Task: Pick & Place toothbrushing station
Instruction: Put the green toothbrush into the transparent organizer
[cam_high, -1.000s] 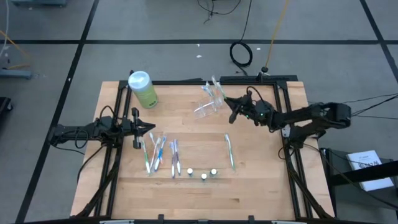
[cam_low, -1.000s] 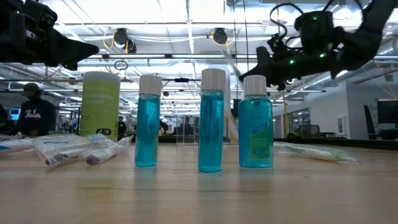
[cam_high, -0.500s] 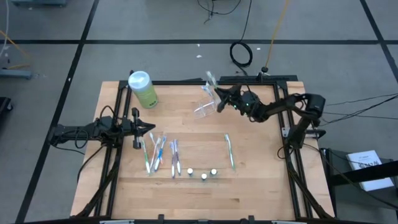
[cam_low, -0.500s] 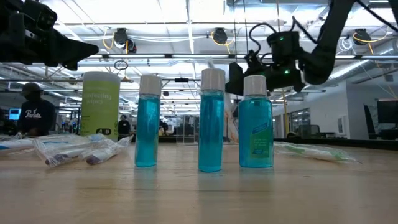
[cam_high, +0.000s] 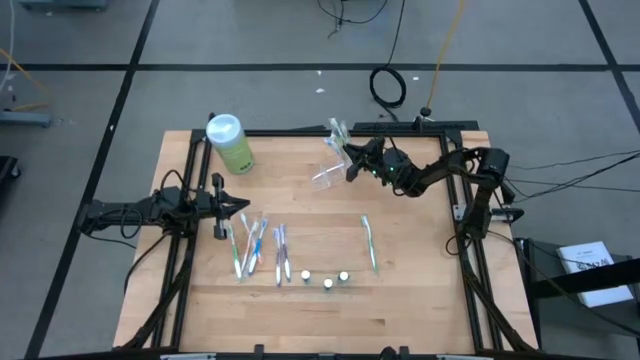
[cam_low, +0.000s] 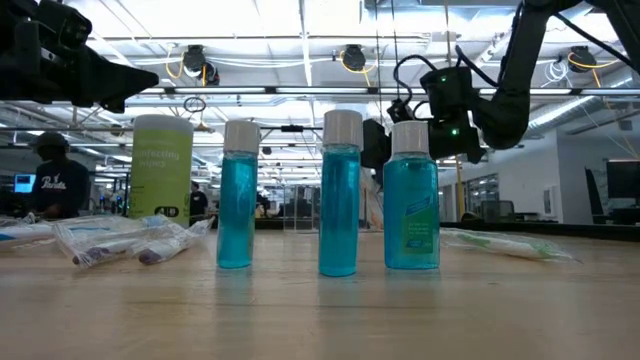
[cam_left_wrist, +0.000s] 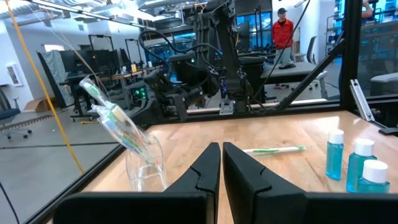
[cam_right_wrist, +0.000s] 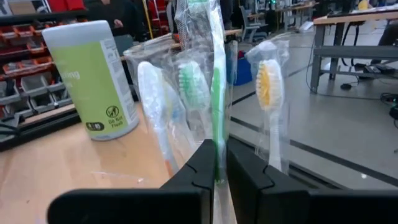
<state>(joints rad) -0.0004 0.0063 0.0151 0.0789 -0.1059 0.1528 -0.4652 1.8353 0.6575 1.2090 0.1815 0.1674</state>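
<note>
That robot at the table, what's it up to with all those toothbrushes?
The right gripper is shut on a wrapped green toothbrush, holding it at the clear holder near the table's back edge, where other wrapped brushes already stand. The left gripper waits, shut and empty, at the left side. More toothbrushes and three small blue bottles lie toward the front, and a green bottle stands at the back left.

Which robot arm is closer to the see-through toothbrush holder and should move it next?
The right gripper: it is already at the clear holder at the table's back, shut on a wrapped toothbrush. The left gripper waits far off.
</note>
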